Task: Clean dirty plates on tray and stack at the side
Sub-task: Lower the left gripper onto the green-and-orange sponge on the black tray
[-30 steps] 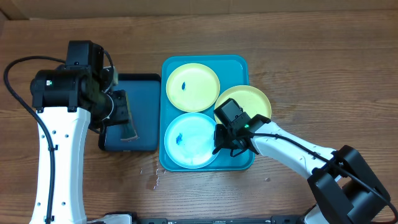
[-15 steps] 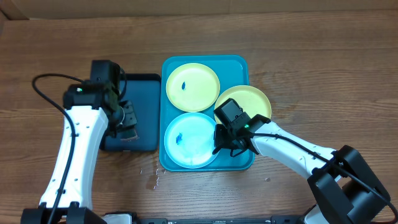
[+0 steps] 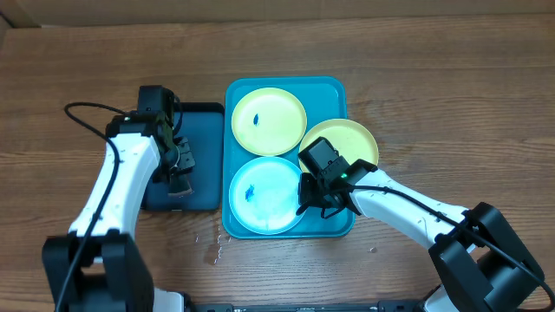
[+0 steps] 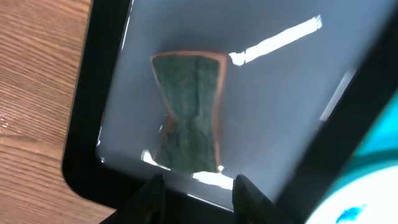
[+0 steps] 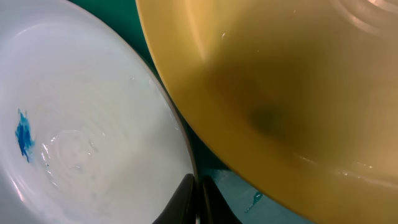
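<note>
On the turquoise tray (image 3: 334, 91) lie a yellow-green plate (image 3: 269, 121) at the back and a pale cyan plate (image 3: 260, 195) at the front, each with a blue smudge. A third, yellow plate (image 3: 347, 139) leans over the tray's right rim. My right gripper (image 3: 305, 201) is shut on the right rim of the pale plate (image 5: 93, 124); its fingers (image 5: 186, 199) pinch that rim, with the yellow plate (image 5: 298, 81) just beside them. My left gripper (image 3: 178, 184) hovers over the navy tray (image 3: 204, 130). Its jaws (image 4: 199, 193) stand apart with nothing between them.
A green sponge (image 4: 189, 112) with an orange edge, pinched at its waist, lies flat in the navy tray (image 4: 280, 124) just ahead of my left fingertips. Water drops (image 3: 212, 247) spot the wooden table in front of the trays. Cables trail from both arms.
My left arm has swung in to the right and its gripper has shifted slightly over the navy tray. The right arm and the plates have not moved.
</note>
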Tool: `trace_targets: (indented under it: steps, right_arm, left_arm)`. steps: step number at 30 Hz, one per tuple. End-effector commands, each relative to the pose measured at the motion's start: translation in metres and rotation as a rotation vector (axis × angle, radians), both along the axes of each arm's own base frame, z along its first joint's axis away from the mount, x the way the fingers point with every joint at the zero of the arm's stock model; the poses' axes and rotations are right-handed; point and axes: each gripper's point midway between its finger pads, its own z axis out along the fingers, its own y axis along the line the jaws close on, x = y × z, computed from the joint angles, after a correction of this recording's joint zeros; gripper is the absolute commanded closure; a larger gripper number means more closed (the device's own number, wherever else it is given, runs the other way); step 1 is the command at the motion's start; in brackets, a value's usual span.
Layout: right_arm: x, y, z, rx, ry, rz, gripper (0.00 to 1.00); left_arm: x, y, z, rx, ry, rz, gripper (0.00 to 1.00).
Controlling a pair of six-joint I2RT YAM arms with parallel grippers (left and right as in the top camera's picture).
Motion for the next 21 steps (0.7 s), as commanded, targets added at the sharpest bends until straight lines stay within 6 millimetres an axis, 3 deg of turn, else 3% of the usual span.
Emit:
trace_targets:
  steps: [1, 11, 21]
  right_arm:
    - [-0.002, 0.000, -0.002, -0.003, 0.004, -0.002, 0.95]
    - [-0.002, 0.000, -0.002, -0.003, 0.004, -0.002, 0.95]
    - [-0.002, 0.000, -0.002, -0.003, 0.004, -0.002, 0.94]
  left_arm:
    - [-0.004, 0.007, -0.017, 0.018, 0.057, 0.014, 0.63]
    - [0.000, 0.009, -0.050, 0.021, 0.125, 0.000, 0.70]
    - [0.001, 0.014, -0.059, 0.027, 0.141, 0.001, 0.71]
